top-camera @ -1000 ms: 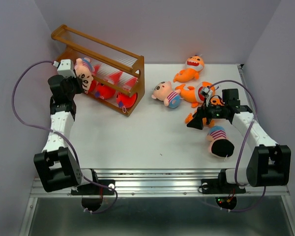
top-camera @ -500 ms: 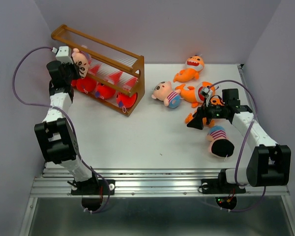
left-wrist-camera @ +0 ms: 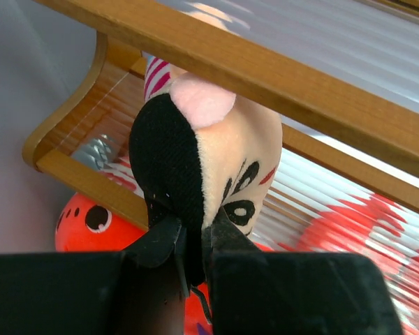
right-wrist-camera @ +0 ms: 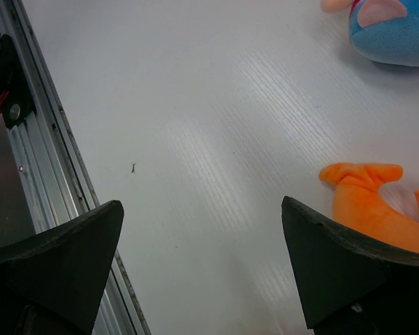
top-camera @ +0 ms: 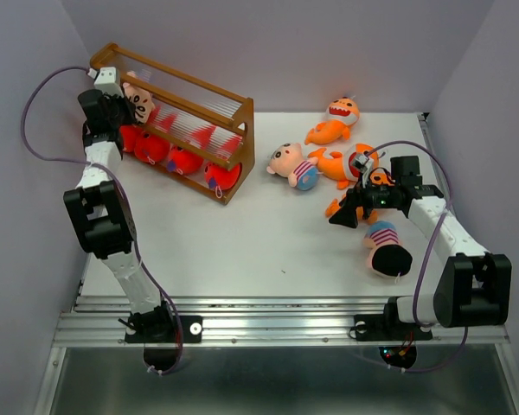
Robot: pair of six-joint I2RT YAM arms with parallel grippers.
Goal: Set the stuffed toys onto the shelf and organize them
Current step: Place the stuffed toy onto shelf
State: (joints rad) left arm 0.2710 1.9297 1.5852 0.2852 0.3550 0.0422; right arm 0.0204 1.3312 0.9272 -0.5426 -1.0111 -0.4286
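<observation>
Black fingers (left-wrist-camera: 164, 241) of the left gripper (left-wrist-camera: 194, 234) are clamped on the black hair of a peach-faced cartoon boy plush in a striped shirt (left-wrist-camera: 216, 146). From above, that boy plush (top-camera: 138, 99) hangs at the left end of the brown wooden three-tier shelf with pale rod slats (top-camera: 195, 85), in the upper left of the frame, between its top rail and middle tier. Round red shark plushes (top-camera: 183, 161) sit in a row on the bottom tier.

Over at centre right, the right gripper (right-wrist-camera: 201, 206) hovers above the white table (top-camera: 242, 233), fingers spread wide with nothing between them. An orange shark plush's tail (right-wrist-camera: 363, 199) lies just beside its right finger. Another orange shark (top-camera: 337, 117), a pink-faced plush in blue shorts (top-camera: 296, 169) and a black-haired boy plush (top-camera: 387, 251) lie scattered across the right half.
</observation>
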